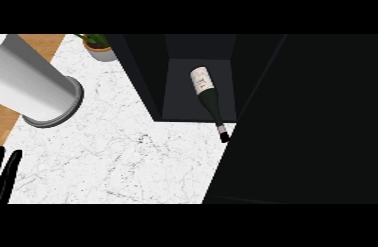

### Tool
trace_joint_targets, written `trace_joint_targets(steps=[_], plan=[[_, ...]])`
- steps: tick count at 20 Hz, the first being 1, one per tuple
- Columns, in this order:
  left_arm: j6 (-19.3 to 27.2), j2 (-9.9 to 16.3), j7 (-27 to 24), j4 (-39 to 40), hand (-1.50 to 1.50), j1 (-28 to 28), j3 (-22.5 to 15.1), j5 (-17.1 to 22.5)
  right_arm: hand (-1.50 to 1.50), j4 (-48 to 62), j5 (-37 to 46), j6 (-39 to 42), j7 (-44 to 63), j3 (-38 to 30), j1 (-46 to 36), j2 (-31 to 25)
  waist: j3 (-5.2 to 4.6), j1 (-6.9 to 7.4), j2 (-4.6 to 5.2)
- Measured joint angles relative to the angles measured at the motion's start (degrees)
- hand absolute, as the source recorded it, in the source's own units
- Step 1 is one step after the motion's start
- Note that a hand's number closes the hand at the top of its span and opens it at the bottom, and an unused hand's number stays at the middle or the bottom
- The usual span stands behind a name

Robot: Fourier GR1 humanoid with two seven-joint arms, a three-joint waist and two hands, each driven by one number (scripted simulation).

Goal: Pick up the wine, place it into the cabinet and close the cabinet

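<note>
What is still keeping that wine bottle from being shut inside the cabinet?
The wine bottle lies in the cabinet, but its neck tip pokes past the front edge onto the counter. Nothing else visible blocks it; the dark door stands open.

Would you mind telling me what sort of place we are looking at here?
Probably a kitchen: a white marble-look counter carries a dark cabinet with a wine bottle lying inside, its neck poking past the front edge, and a potted plant at the back.
</note>
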Motion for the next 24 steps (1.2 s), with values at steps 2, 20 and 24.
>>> trace_joint_targets(steps=[2,20,24], plan=[[-2.4,0.7,-0.5,-0.2,-1.50,2.4,2.6,1.1,1.50,0.0,3.2,-3.5,2.1,2.9,-4.0,0.7,-0.01,0.17,0.00],[-20.5,3.0,3.2,1.6,-1.50,11.7,22.3,10.9,1.50,29.5,9.0,-31.5,2.2,6.6,-45.3,2.2,0.03,0.79,0.35],[-21.8,2.3,5.4,1.4,-1.50,11.7,24.3,11.6,1.50,38.3,6.4,-31.4,-1.0,2.0,-51.6,2.2,0.05,0.63,0.44]])
